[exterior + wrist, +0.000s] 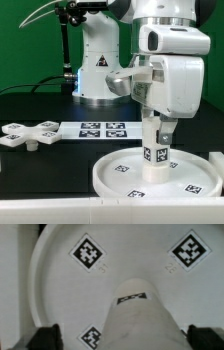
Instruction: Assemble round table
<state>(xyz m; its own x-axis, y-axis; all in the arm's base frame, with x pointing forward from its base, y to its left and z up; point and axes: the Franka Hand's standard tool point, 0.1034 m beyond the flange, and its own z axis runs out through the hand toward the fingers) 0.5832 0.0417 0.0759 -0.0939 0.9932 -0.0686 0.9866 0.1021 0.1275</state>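
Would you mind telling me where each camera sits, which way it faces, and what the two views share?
Exterior view: off the arm, looking slightly down at the arm and its gripper at the upright leg on the round disc; the cross-shaped base lies apart.
Wrist view: on the wrist, looking down along the leg onto the round disc; only the fingertips show.
Shared: leg, round disc, gripper.

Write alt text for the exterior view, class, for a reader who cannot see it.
A robot gripper is open around a short white leg, upright on a large white round disc at the exterior view's lower right. A cross-shaped base lies apart on the black table, left of the marker board.
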